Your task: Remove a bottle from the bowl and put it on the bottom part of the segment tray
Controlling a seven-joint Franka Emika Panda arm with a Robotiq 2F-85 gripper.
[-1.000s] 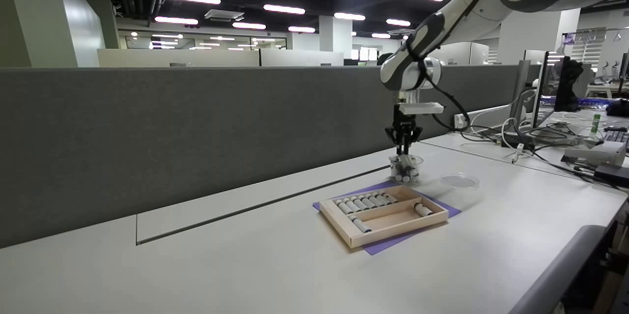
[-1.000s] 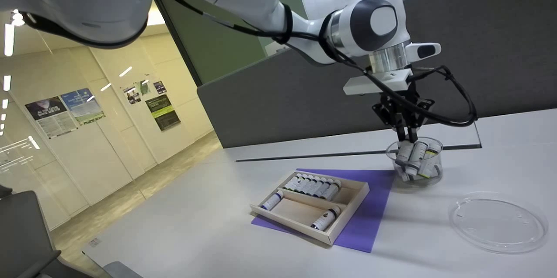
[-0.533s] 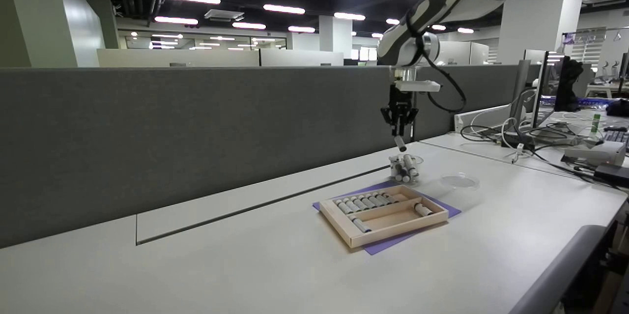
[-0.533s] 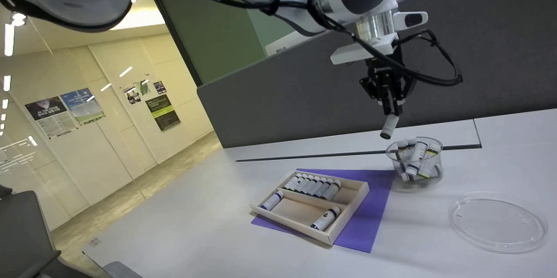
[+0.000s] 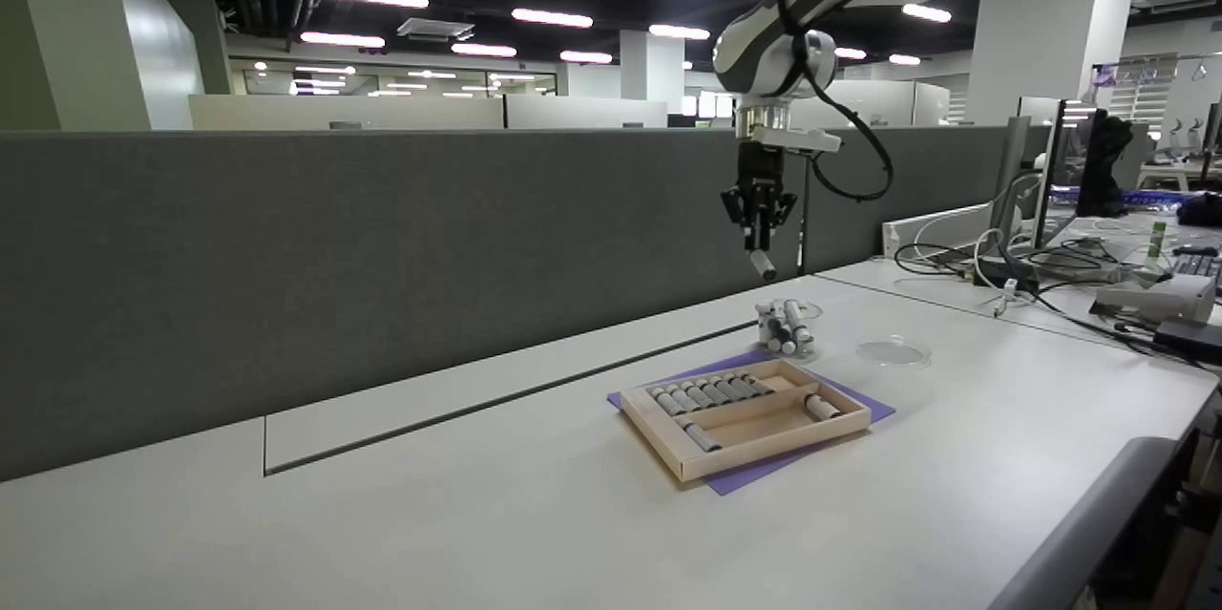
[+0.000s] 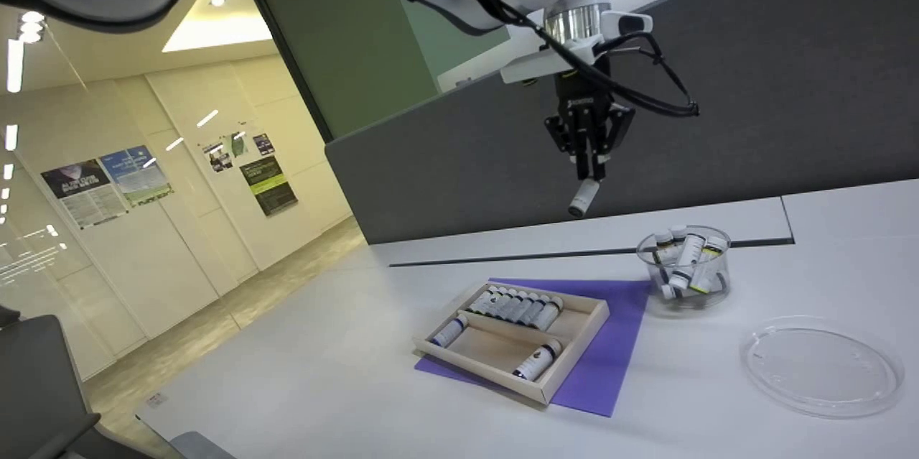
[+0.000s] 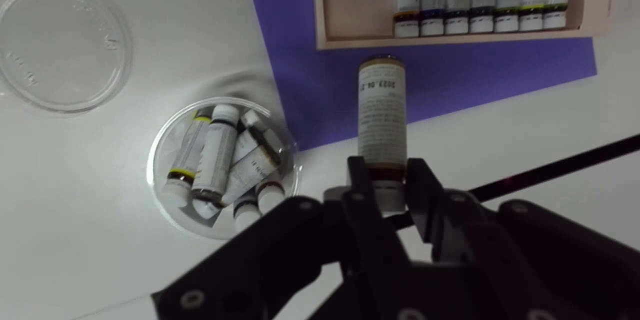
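Posters (image 6: 108,182) hang on a pale wall (image 6: 194,229) at the far left of an exterior view, and part of a grey chair (image 6: 43,387) shows below them. Next comes the white table (image 6: 301,365), with a dark grey partition (image 6: 438,179) along its back. A purple sheet (image 6: 607,358) lies on it, partly under a wooden tray (image 6: 578,351). Seven bottles (image 6: 512,307) lie side by side in the tray's far compartment; in the near one, a blue-banded bottle (image 6: 449,331) rests at the left end and a second bottle (image 6: 537,362) at the right. Right of these, higher up, the robot's fingers (image 7: 425,185) are narrowed on a bottle (image 6: 584,196), clasping it near its white cap, as the wrist view shows. It hangs tilted in the air above the table, its base sloping down to the left, apart from both the tray and the transparent bowl (image 6: 725,279) further right. This bowl stands just beside the sheet, with several bottles (image 6: 689,258) jumbled inside. At the far right, a transparent round lid (image 6: 822,369) lies flat on the table.
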